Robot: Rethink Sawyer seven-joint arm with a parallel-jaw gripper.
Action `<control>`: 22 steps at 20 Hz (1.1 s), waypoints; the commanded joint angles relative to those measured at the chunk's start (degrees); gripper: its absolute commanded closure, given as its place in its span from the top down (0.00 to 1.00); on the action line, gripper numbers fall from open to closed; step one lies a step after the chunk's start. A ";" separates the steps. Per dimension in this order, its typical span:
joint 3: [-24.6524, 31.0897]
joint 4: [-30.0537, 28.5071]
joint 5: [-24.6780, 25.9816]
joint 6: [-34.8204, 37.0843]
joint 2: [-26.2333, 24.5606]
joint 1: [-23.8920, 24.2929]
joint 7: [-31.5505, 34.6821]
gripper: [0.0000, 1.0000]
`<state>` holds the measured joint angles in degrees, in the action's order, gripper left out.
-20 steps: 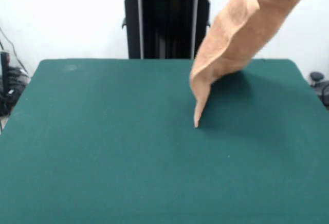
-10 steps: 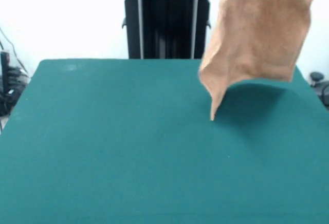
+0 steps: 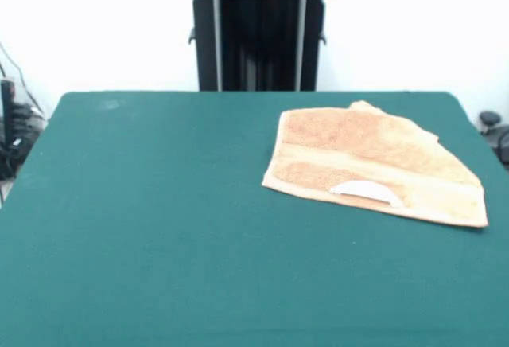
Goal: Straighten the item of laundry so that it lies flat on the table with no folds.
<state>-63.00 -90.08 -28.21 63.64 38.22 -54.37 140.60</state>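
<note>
1. The towel, light orange-brown terry, lies on the green table, in the right half of the front view and towards the far side.
2. It rests spread out but not quite flat: its outline is an uneven four-sided shape, with the far edge bumped up in a small hump near the middle and the right-hand part slanting down to a corner close to the table's right edge.
3. A paler woven band runs across the towel from left to right, and another pale band follows the near edge.
4. A white label, curved like a half-moon, lies on top of the towel close to its near edge, roughly midway along it.
5. A fold line or crease appears to cross the towel's right part, where the cloth looks smoother and lighter than the nubbly left part.
6. The rest of the table surface around the towel is plain green cloth.
7. The robot's black pedestal with a red top stands behind the table's far edge.
8. The gripper does not show in this view, so how its jaws stand cannot be told.
</note>
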 commanded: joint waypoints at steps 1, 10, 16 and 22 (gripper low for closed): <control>2.64 2.94 -1.85 9.00 -4.20 -1.92 23.88 0.00; 10.68 -3.89 -1.42 -8.37 -2.36 2.60 17.59 0.00; 16.58 -9.04 3.60 -21.74 -0.48 7.88 6.20 0.00; 23.93 -13.68 7.22 -27.35 2.11 13.81 -0.02 0.00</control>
<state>-54.26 -91.92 -25.33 40.88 39.71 -44.51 148.83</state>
